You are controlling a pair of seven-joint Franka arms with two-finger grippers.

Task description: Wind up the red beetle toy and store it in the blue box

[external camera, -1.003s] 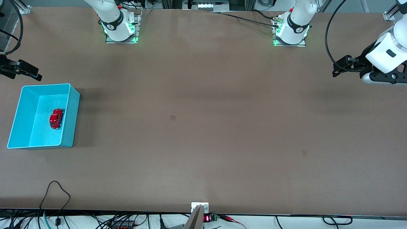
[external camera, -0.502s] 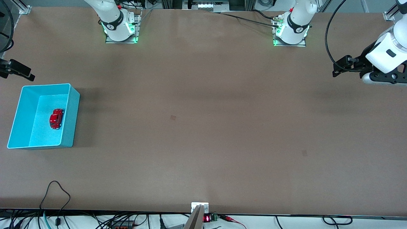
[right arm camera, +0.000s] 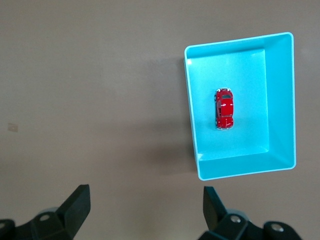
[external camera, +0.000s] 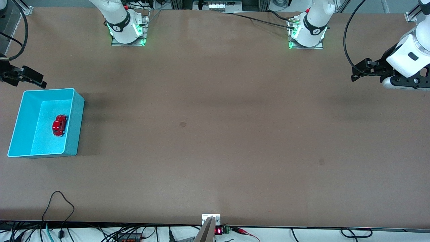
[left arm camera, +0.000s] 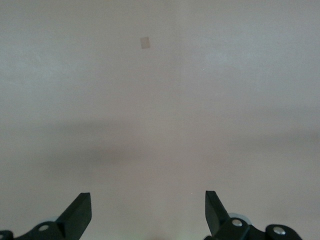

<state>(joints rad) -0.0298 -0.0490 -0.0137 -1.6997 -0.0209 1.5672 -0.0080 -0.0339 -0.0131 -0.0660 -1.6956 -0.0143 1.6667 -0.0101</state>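
The red beetle toy [external camera: 59, 125] rests on the floor of the blue box [external camera: 76, 125], at the right arm's end of the table. In the right wrist view the toy [right arm camera: 224, 108] lies inside the box [right arm camera: 193, 107], apart from its walls. My right gripper [external camera: 33, 78] hangs open and empty over bare table next to the box's wall; its jaws [right arm camera: 145, 190] stand wide with only tabletop between them. My left gripper [external camera: 360, 71] waits open over the left arm's end of the table, and its jaws [left arm camera: 147, 195] hold nothing.
A small dark patch [external camera: 182, 124] marks the brown tabletop near the middle; the left wrist view shows the patch [left arm camera: 145, 42] too. Loose cables [external camera: 58, 201] lie along the table edge nearest the front camera. The arm bases [external camera: 127, 30] stand at the edge farthest from it.
The right gripper drifted slightly outward toward the table's end, then came back beside the box. The toy, the box and the left arm have not moved.
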